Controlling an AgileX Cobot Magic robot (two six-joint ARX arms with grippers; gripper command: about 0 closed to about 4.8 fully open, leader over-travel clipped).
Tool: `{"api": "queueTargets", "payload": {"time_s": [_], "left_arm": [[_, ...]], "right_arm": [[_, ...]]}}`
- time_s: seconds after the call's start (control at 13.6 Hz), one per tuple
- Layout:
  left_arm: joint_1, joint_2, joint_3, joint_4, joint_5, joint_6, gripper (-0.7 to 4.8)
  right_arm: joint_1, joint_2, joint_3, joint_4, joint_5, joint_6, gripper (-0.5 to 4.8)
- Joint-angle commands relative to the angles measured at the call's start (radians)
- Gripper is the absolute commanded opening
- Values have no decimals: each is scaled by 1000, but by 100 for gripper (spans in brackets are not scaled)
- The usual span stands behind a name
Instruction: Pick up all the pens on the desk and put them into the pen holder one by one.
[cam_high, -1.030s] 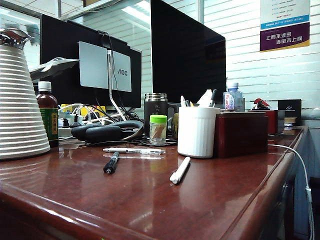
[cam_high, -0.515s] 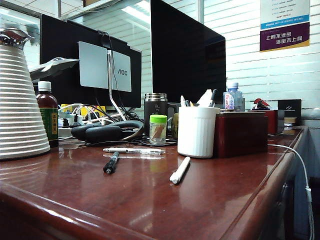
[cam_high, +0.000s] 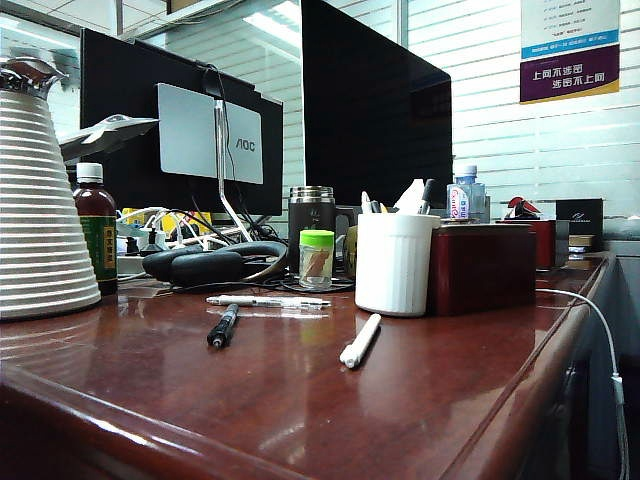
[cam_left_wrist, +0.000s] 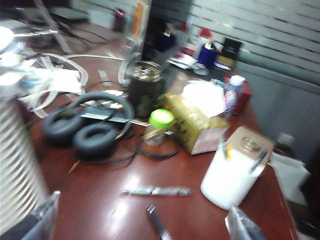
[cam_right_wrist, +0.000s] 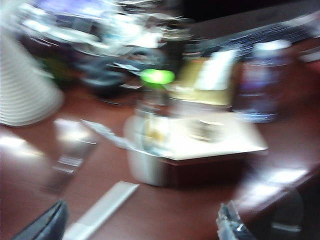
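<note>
- Exterior view: three pens lie on tabletop (cam_high: 420, 400) near pen holder (cam_high: 394, 263); none moved yet.
- Left claw (cam_left_wrist: 145, 225) and right claw (cam_right_wrist: 140, 225) both wide, empty, above the tabletop.
- Advice: straddle stubby white pen (cam_high: 360, 340) crosswise, close mid-barrel.

headphones (cam_high: 205, 264) | green-lidded jar (cam_high: 316, 259) | steel mug (cam_high: 311, 212) | red box (cam_high: 483, 268)

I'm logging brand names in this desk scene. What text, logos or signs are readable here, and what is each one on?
"AOC": on the back of the grey monitor.
Poster on the blinds: white Chinese characters on its purple band, too small to read for sure; its upper lines are unreadable.
Brown bottle: green label, illegible.
Small water bottle: red lettering, too small.
Both wrist views: too blurred to read.
</note>
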Motion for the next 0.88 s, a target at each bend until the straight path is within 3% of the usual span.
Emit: {"api": "queueTargets", "payload": {"time_s": [0.07, 0.22, 0.59, 0.88], "left_arm": [[-17, 263, 105, -5, 48, 6, 479], [-88, 461, 169, -4, 67, 12, 479], [-363, 619, 174, -72, -198, 37, 479], [-402, 627, 176, -216, -243, 26, 479]], "right_arm": [[11, 161, 33, 18, -55, 101, 388], [61, 303, 42, 17, -60, 169, 388], [294, 566, 41, 153, 15, 294, 388], [401, 752, 41, 201, 82, 368, 388]]}}
